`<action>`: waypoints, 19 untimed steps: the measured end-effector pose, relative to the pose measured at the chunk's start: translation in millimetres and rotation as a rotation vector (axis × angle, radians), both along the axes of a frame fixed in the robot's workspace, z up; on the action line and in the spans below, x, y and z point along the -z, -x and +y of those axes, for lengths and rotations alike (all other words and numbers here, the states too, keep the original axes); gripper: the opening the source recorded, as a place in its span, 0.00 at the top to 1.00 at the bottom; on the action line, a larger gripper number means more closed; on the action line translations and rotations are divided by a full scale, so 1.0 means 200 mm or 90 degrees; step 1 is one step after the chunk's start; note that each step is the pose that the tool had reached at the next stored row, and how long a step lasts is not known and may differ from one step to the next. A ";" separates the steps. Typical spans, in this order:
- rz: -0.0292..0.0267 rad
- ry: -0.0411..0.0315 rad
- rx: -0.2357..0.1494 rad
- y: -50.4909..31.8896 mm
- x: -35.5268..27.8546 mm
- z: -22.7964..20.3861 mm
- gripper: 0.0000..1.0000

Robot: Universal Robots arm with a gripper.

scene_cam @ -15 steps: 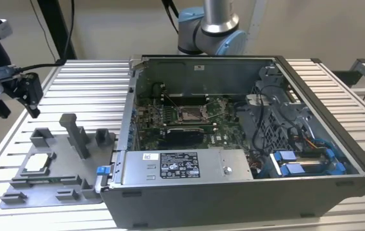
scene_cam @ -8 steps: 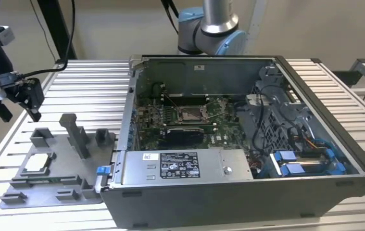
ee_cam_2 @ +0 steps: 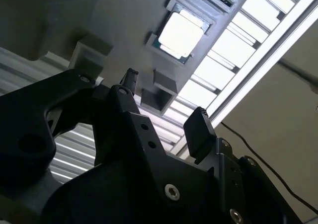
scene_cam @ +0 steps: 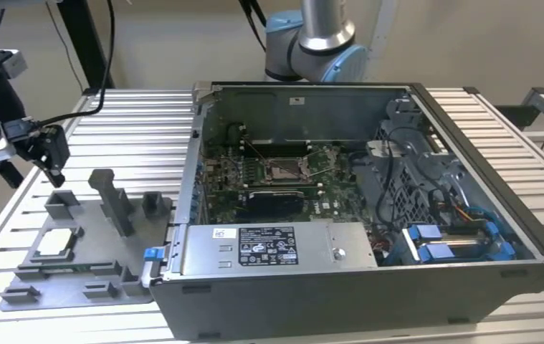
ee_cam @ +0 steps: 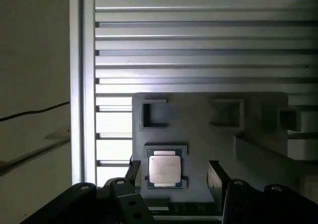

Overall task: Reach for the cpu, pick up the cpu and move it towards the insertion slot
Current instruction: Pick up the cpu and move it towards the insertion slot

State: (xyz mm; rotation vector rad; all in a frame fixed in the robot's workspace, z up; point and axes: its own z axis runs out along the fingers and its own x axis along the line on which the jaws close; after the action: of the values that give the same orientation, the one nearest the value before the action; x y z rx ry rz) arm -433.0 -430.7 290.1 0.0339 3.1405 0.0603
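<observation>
Holding the fingers [ee_cam: 216,177] spread apart and gripping nothing, hanging over the grey tray [ee_cam: 208,134] on the slatted surface [ee_cam: 198,45]. Observing the cpu [ee_cam: 164,168] lying flat in a tray pocket, lined up between the two fingers, beyond their tips and untouched. Noting the insertion slot [scene_cam: 283,170] sitting inside the open computer case [scene_cam: 348,294], well apart from the fingers.

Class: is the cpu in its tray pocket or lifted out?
In: the cpu lies flat in the grey tray; the gripper is apart, jaws open.
</observation>
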 end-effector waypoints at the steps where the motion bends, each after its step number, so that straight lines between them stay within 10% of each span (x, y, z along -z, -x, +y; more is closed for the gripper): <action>1: 0.0000 0.0000 0.000 0.000 0.008 0.000 0.00; 19: 0.0004 0.0001 0.000 0.001 0.057 0.001 0.00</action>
State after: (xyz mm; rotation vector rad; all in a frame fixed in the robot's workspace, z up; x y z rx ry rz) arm -433.2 -430.6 278.7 0.0340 3.1411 0.0601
